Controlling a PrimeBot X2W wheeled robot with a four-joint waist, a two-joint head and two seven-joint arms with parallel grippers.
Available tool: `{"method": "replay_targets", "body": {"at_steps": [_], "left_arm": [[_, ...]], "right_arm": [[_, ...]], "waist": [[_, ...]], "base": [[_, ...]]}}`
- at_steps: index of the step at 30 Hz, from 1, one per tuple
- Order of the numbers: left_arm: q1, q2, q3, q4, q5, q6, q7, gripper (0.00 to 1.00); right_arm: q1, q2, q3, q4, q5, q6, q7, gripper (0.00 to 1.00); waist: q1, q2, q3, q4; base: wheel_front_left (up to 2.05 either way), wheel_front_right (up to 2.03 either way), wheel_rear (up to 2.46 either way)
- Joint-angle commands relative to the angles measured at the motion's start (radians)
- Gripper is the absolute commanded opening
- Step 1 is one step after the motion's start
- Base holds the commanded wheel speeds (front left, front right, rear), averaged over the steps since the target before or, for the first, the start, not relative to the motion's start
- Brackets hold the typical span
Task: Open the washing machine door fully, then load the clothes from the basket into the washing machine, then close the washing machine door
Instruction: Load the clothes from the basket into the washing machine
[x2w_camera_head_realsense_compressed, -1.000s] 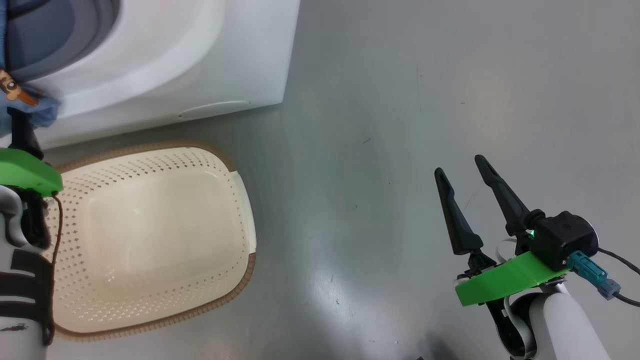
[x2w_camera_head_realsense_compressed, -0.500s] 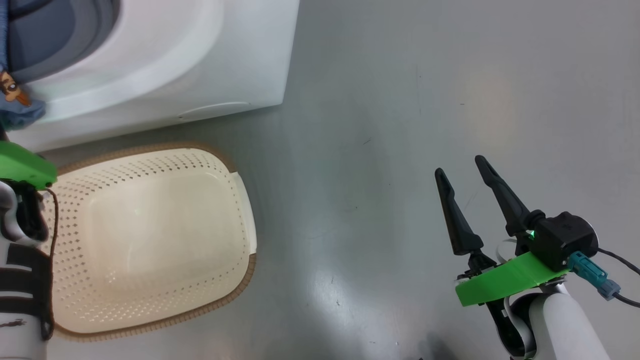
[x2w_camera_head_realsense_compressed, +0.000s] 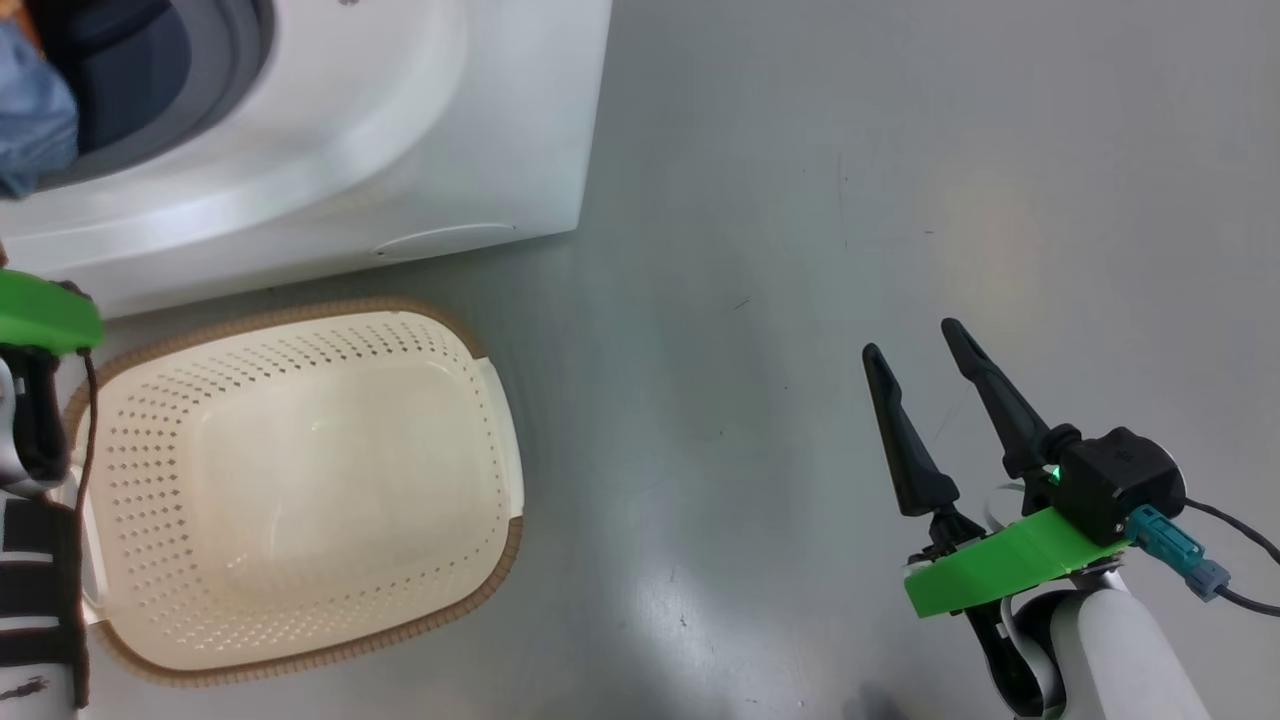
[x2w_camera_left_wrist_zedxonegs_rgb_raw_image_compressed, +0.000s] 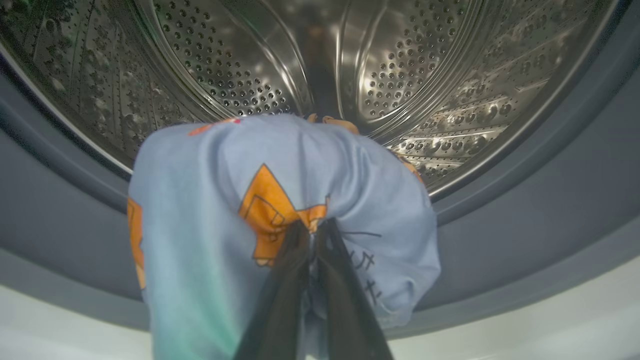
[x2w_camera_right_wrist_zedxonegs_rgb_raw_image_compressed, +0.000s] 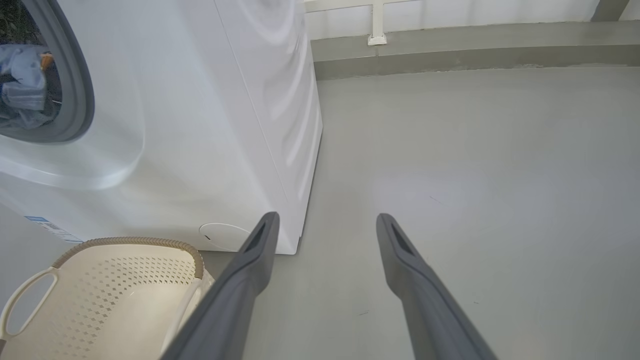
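pinching blue fabric, the left gripper (x2w_camera_left_wrist_zedxonegs_rgb_raw_image_compressed: 312, 232) is seen closed on the clothes (x2w_camera_left_wrist_zedxonegs_rgb_raw_image_compressed: 210, 200) at the mouth of the washing machine (x2w_camera_left_wrist_zedxonegs_rgb_raw_image_compressed: 500, 240), probably for pushing them deeper; the right gripper (x2w_camera_head_realsense_compressed: 910, 338) is held spread, empty, aside from the basket (x2w_camera_head_realsense_compressed: 500, 560).

Soft blue clothes with orange prints (x2w_camera_left_wrist_zedxonegs_rgb_raw_image_compressed: 210, 210) bulge at the round mouth of the big white front-loading washing machine (x2w_camera_right_wrist_zedxonegs_rgb_raw_image_compressed: 200, 125). The cream perforated plastic basket, brown-rimmed (x2w_camera_head_realsense_compressed: 150, 480), stands empty just beside it.
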Motion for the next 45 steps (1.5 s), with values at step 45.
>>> {"method": "replay_targets", "body": {"at_steps": [45], "left_arm": [[-0.872,0.366,-0.161,0.440,0.046,-0.084,0.242,0.00]], "right_arm": [[-0.113,0.001,0.135,0.069,0.142,0.002,-0.087,1.00]], "waist": [[0.0000,0.0000,0.243,-0.223]], "base": [[0.00,0.00,0.00]]}}
